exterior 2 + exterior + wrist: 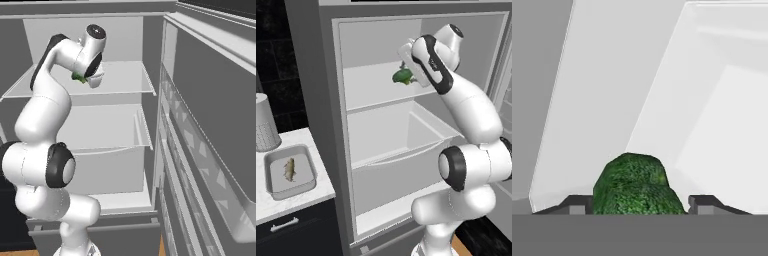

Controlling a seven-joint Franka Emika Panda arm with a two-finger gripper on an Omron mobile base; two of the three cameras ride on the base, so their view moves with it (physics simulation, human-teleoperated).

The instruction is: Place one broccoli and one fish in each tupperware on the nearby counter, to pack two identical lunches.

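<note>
The gripper (640,207) is clamped on a broccoli (634,185) above the fridge's upper shelf (373,87); the tupperware (290,172) (already holding a fish (289,169)) lies low to the arm's left.

One broccoli (402,76), one fish (289,169), one tupperware (308,183) (grey), one canister (265,122).

White glossy arm (471,110), rounded bulbous segments, dark bands at joints, small dark fingertips (577,204)
</note>
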